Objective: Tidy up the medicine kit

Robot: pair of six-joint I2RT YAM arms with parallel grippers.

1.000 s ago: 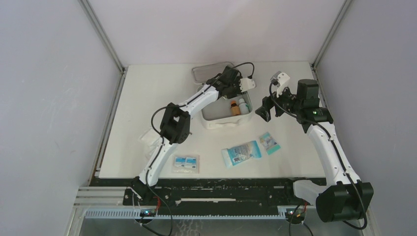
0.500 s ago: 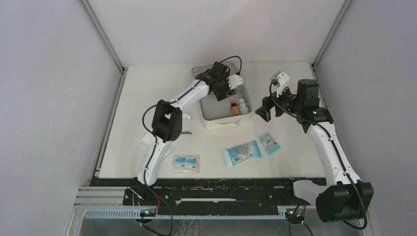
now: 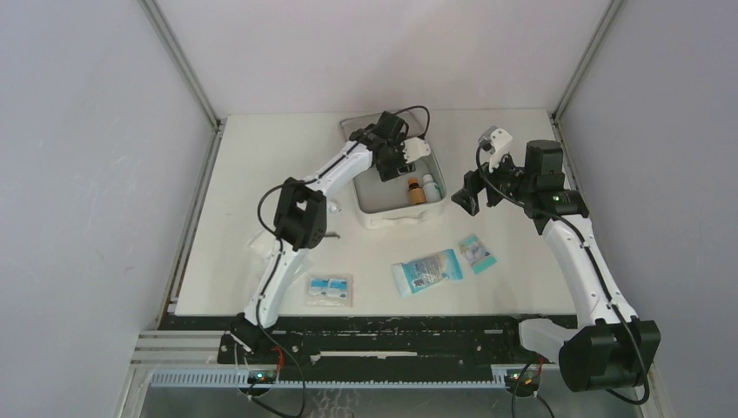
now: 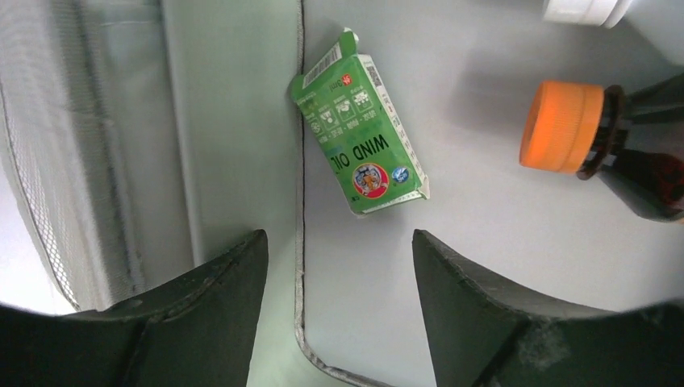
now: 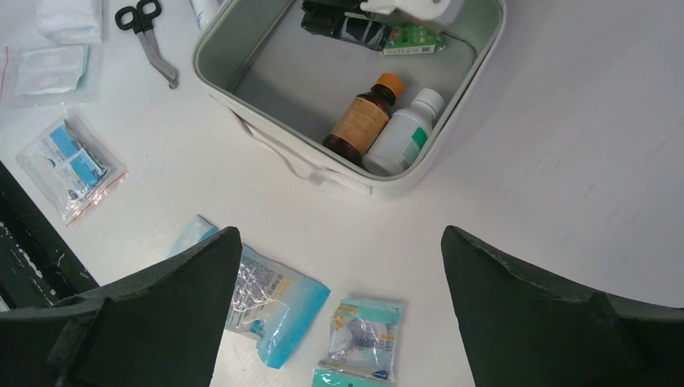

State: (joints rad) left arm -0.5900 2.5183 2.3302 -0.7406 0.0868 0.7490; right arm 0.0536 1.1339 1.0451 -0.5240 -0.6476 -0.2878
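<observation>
The medicine kit (image 3: pixel 405 218) lies open at mid-table, a white case with a greyish inside; its lid (image 3: pixel 352 131) lies behind it. Inside are a brown bottle with an orange cap (image 5: pixel 363 121), a white bottle (image 5: pixel 403 133) and a green "WIND OIL" box (image 4: pixel 359 133) lying flat on the floor by the far wall. My left gripper (image 4: pixel 339 266) is open and empty over the kit's far end (image 3: pixel 399 165), just short of the green box. My right gripper (image 5: pixel 339 242) is open and empty, raised to the right of the kit (image 3: pixel 466 198).
On the table in front of the kit lie a blue pouch (image 3: pixel 426 270), a small teal packet (image 3: pixel 477 252) and a clear bag of blue sachets (image 3: pixel 329 289). Black scissors (image 5: pixel 149 36) and white gauze packets (image 5: pixel 52 68) lie left of the kit.
My left gripper has moved left along the kit's far end, from its right corner towards the middle. The right arm has not moved.
</observation>
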